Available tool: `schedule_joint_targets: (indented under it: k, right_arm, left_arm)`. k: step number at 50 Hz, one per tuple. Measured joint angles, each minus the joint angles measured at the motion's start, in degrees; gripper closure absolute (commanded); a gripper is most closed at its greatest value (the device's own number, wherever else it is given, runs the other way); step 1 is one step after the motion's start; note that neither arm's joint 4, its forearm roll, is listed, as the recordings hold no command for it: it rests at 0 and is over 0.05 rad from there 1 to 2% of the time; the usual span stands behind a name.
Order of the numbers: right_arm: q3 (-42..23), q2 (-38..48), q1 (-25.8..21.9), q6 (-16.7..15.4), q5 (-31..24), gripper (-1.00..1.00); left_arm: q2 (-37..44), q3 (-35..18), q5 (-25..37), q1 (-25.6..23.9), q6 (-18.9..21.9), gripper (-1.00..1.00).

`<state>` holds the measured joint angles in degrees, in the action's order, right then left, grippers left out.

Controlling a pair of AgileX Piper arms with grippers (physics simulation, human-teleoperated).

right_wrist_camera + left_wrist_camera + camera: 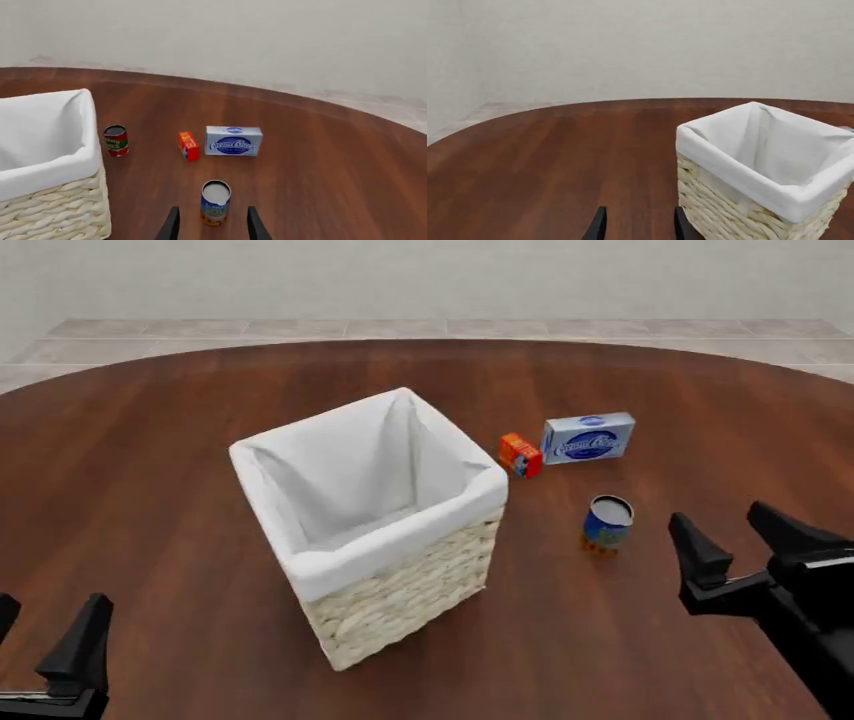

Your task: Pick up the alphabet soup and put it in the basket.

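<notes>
The alphabet soup is a small blue can with an orange-red band and a silvery top, standing upright on the table to the right of the basket. In the right wrist view the can stands just ahead of my open right gripper, in line with the gap between its fingers and not touching them. In the front view the right gripper is open and empty, near and to the right of the can. My left gripper is open and empty at the near left. It points past the basket.
A blue-and-white box and a small orange-red box lie beyond the can. A red-and-green can stands behind the basket and is hidden in the front view. The brown round table ends at the far curved edge.
</notes>
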<state>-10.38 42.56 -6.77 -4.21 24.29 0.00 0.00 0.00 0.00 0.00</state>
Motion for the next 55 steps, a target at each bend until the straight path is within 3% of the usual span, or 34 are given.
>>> schedule_joint_targets:
  k: [19, 34, 55]
  right_arm:
    - [-6.99, 18.17, -2.45, -5.9, 4.83, -1.0]
    - [-9.88, 29.26, -1.29, -9.58, 7.92, -1.0]
    - [-13.57, 41.42, 1.48, -7.64, 10.57, -1.0]
  left_arm:
    - [0.0, 0.0, 0.0, 0.0, 0.0, -1.0]
    - [0.0, 0.0, 0.0, 0.0, 0.0, -1.0]
    - [0.0, 0.0, 0.0, 0.0, 0.0, -1.0]
